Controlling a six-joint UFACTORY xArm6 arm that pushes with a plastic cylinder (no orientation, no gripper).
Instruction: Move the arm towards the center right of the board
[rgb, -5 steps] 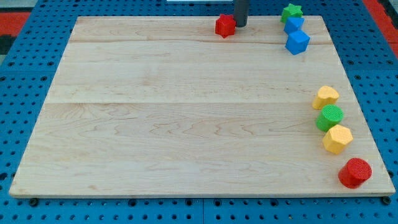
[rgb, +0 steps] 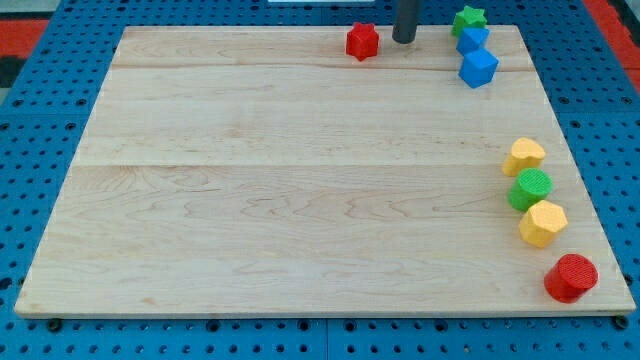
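My tip (rgb: 404, 40) rests on the wooden board (rgb: 300, 180) near the view's top edge. It stands just right of the red star block (rgb: 362, 41) with a small gap, and left of the green star block (rgb: 468, 18) and two blue blocks (rgb: 472, 40) (rgb: 478, 68). At the view's right edge sits a column: a yellow block (rgb: 524, 156), a green round block (rgb: 530, 189), a yellow hexagonal block (rgb: 542, 223) and a red round block (rgb: 571, 277).
The board lies on a blue pegboard table (rgb: 40, 120). A red patch shows at the view's top left corner (rgb: 20, 25) and top right corner (rgb: 612, 18).
My tip has slid a little to the right, away from the red star block. No block has moved.
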